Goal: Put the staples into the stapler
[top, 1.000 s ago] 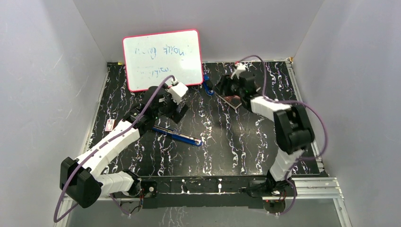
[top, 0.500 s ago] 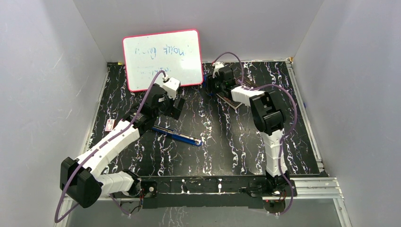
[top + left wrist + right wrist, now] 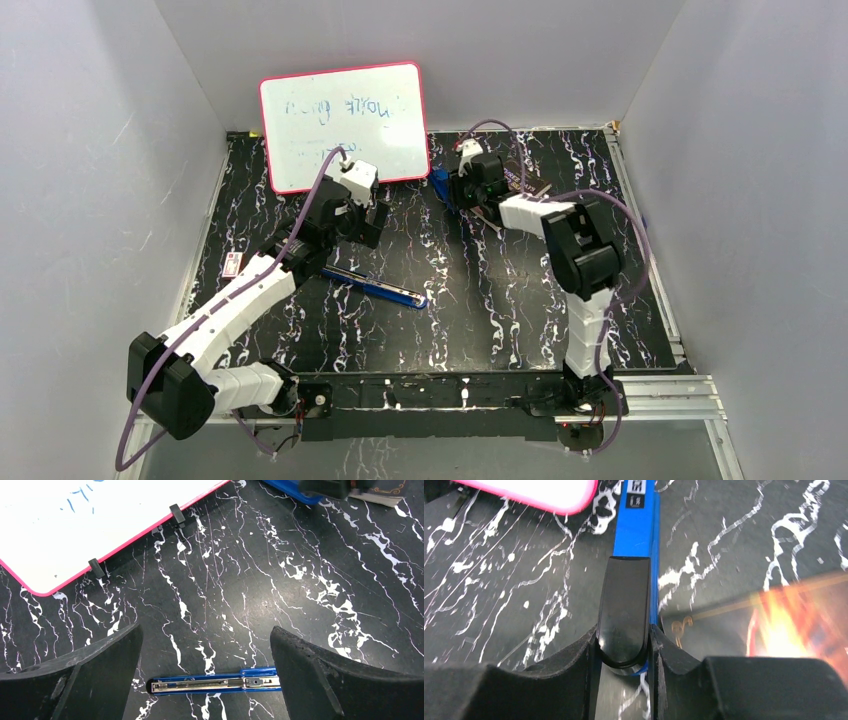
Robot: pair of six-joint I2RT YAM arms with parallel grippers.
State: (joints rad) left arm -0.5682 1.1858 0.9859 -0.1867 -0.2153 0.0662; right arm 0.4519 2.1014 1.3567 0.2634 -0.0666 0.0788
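Right gripper (image 3: 624,647) moved down toward the table since a second ago and now pinches the black cap of a blue tool (image 3: 639,525). Left gripper (image 3: 206,645) still spread wide over the opened stapler (image 3: 215,684) on the mat (image 3: 300,580).

Soft, even light fills the top view: bright pale walls, dark table (image 3: 470,290), faint shadows. The right wrist view keeps the blue stapler (image 3: 640,525) sharp, but an orange patch (image 3: 784,625) to its right is smeared and overexposed.
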